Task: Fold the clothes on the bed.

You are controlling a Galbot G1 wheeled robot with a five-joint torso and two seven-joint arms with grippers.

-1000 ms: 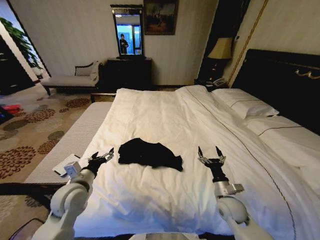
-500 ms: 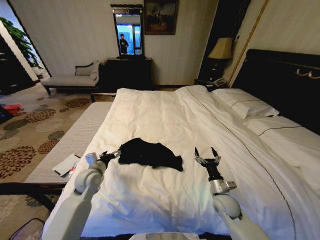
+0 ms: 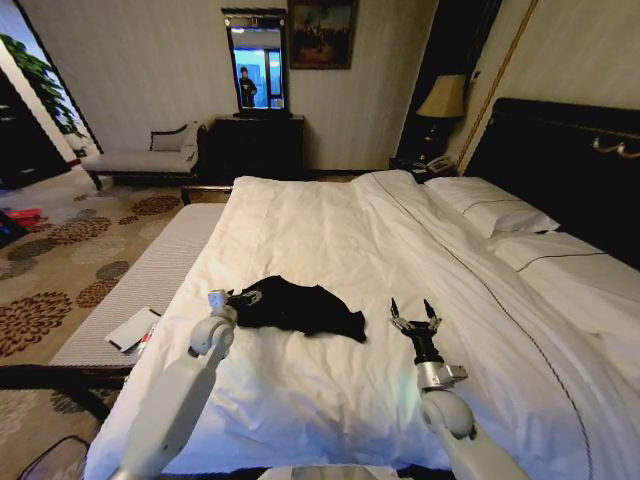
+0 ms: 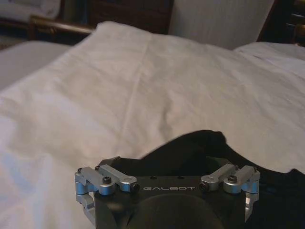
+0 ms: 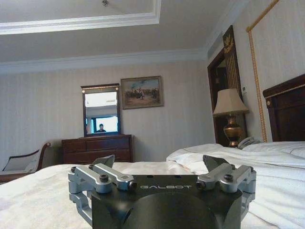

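Grasping was the step: our left hand [image 3: 246, 297], fingers spread, met the black T-shirt [image 3: 300, 307] at nine o'clock; right hand [image 3: 415, 314] waited wide at three o'clock. Next we judged closing on the hem necessary.

The bed [image 3: 330, 220] carries a white duvet [image 3: 320, 390], creased in places, and white pillows [image 3: 495, 210] at the dark headboard [image 3: 560, 150]. A black T-shirt [image 3: 300, 306] lies crumpled on the duvet near the foot end. Beside the bed, a pale bench [image 3: 140, 285] carries a flat white device [image 3: 132, 329].
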